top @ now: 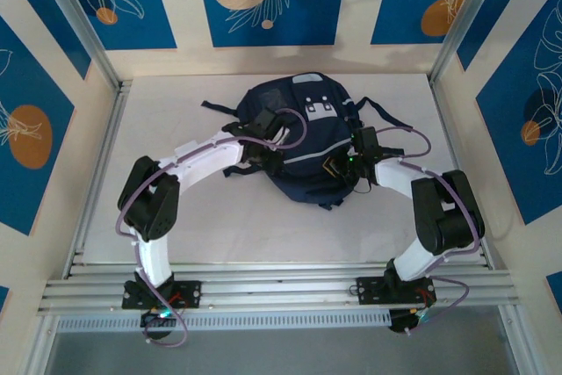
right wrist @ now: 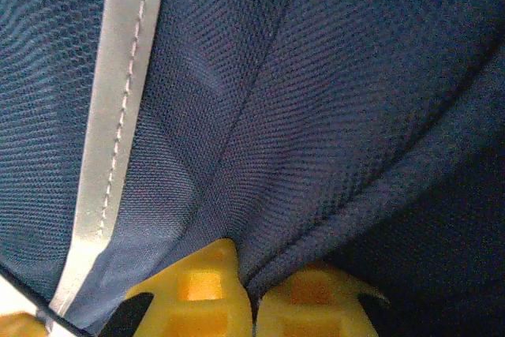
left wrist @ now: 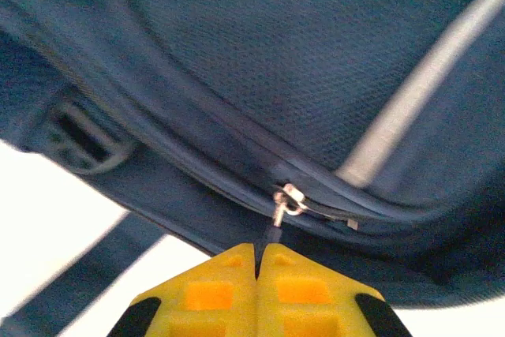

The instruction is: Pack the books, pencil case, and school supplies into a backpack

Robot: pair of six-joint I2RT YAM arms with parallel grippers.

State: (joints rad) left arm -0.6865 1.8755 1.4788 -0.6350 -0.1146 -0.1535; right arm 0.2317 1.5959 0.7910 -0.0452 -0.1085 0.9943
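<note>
Navy backpack [top: 299,103] lies between the two grippers on the white table [top: 228,226]. The left gripper [left wrist: 257,262] is clamped tight on the zipper pull [left wrist: 276,226], with the slider just ahead of its tips. The right gripper [right wrist: 246,282] pinches a fold of the backpack's fabric, a pale grey stripe [right wrist: 118,116] to its left. Cream walls [top: 353,6] with blue leaf-print panels [top: 299,15] and aluminium posts [top: 75,19] enclose the table.

The navy backpack [top: 303,133] lies on the white table [top: 219,226].

Navy mesh-weave backpack [top: 303,140], pale grey stripe [right wrist: 118,116], seemingly white patches [top: 317,104].
</note>
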